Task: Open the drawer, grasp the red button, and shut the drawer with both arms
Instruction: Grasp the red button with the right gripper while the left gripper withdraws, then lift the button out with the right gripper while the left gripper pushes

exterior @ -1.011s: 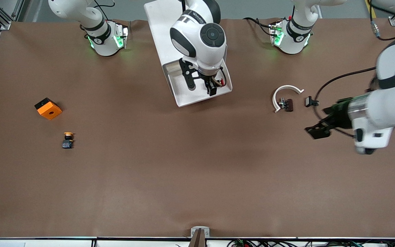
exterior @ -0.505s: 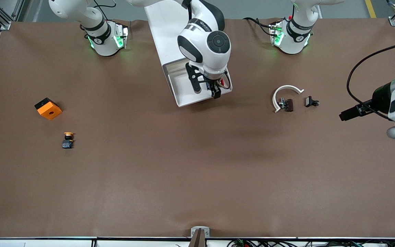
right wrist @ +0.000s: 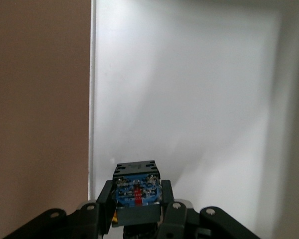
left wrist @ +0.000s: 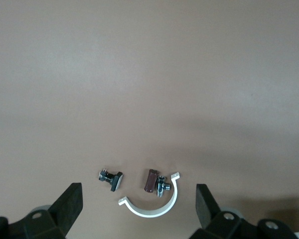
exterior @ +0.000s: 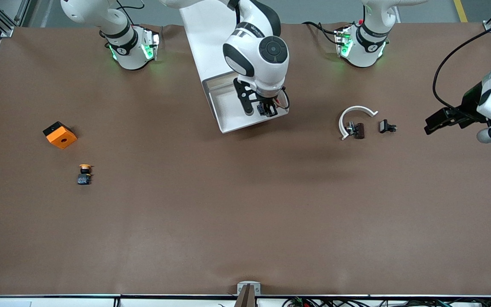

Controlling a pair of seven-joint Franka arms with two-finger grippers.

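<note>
Since second ago: right gripper [exterior: 267, 110] dropped into open drawer [exterior: 228, 121] and clamped; left arm swung off to table's edge at its own end.

Front view: drawer tray pulled out of white cabinet [exterior: 205, 38]; right gripper inside it. Left gripper [exterior: 439, 119] in air over bare tabletop, near white C-clamp [exterior: 354, 115] and small black part [exterior: 386, 126]. Orange cube [exterior: 59, 134] and yellow-capped button [exterior: 84, 174] toward right arm's end. No legible writing.

Right wrist view: fingers [right wrist: 105, 199] pinch button [right wrist: 137, 191] (body only shows) over white drawer floor.

Left wrist view: fingers [left wrist: 70, 205] spread wide, nothing between; clamp, black part on tabletop below.
</note>
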